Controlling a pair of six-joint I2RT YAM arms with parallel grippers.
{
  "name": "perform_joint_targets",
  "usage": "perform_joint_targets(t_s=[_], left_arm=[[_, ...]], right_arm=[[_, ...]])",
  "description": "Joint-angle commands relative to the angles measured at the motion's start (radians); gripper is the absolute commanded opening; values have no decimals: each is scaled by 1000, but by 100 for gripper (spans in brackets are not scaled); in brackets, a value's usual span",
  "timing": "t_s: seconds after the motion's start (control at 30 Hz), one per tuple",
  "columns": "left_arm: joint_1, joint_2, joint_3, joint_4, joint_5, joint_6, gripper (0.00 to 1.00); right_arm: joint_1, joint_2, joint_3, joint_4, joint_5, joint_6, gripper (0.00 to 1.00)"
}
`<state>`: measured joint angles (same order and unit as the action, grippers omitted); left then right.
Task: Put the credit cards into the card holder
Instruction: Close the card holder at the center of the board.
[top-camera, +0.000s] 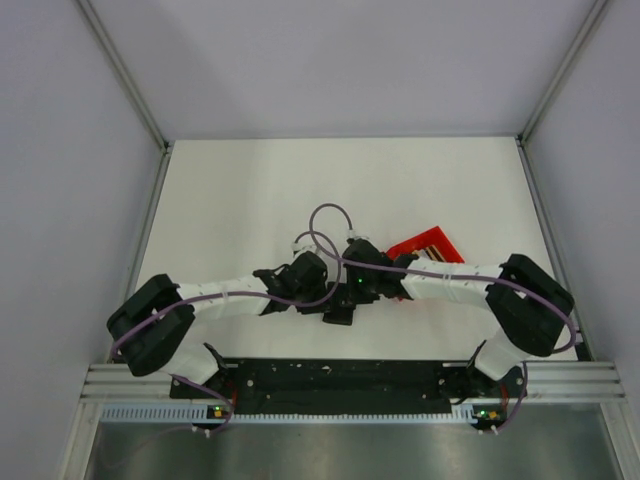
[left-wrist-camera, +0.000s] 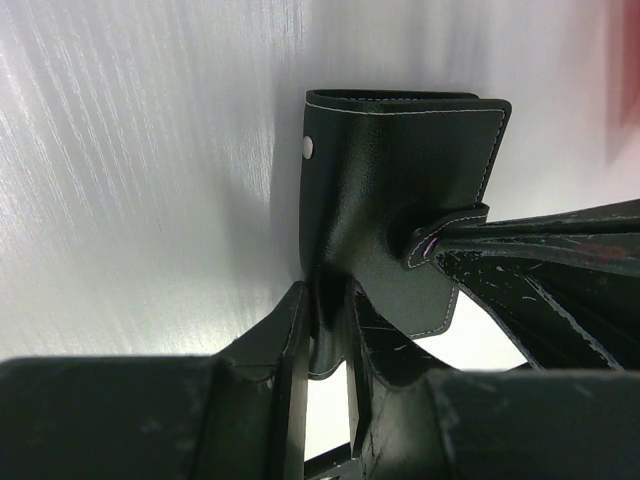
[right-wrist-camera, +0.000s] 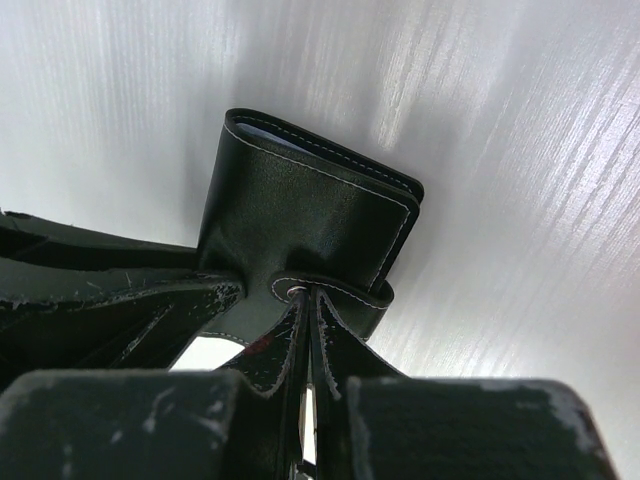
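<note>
The card holder (left-wrist-camera: 400, 170), a black fold-over wallet with white stitching, is held off the white table, folded shut. My left gripper (left-wrist-camera: 330, 300) is shut on its lower edge, one finger on each face. My right gripper (right-wrist-camera: 310, 293) is shut, its joined tips pressed against the snap end of the wallet's strap (right-wrist-camera: 345, 295). From the left wrist the right fingers (left-wrist-camera: 520, 250) reach in from the right and meet the strap tab (left-wrist-camera: 440, 225). A thin pale edge (right-wrist-camera: 270, 135) shows inside the fold. I cannot make out the credit cards themselves.
A red shallow tray (top-camera: 428, 243) lies on the table just behind the right arm's wrist, with pale stripes at its near side. Both arms meet at the table's near middle (top-camera: 340, 290). Grey walls close in the white table on three sides.
</note>
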<state>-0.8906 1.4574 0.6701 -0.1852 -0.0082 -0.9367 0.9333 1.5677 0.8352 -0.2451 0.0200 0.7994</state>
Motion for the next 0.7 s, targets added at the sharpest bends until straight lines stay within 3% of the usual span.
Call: perform_joint_targets(t_s=[0.0,0.67], left_arm=[[-10,15,-35,9,4,15,21],[-8,17,-47,38,4,26,21]], right_arm=[[-2,100,70,-58,-5,-14,1],[-33,313,205,-229,-58,-74,5]])
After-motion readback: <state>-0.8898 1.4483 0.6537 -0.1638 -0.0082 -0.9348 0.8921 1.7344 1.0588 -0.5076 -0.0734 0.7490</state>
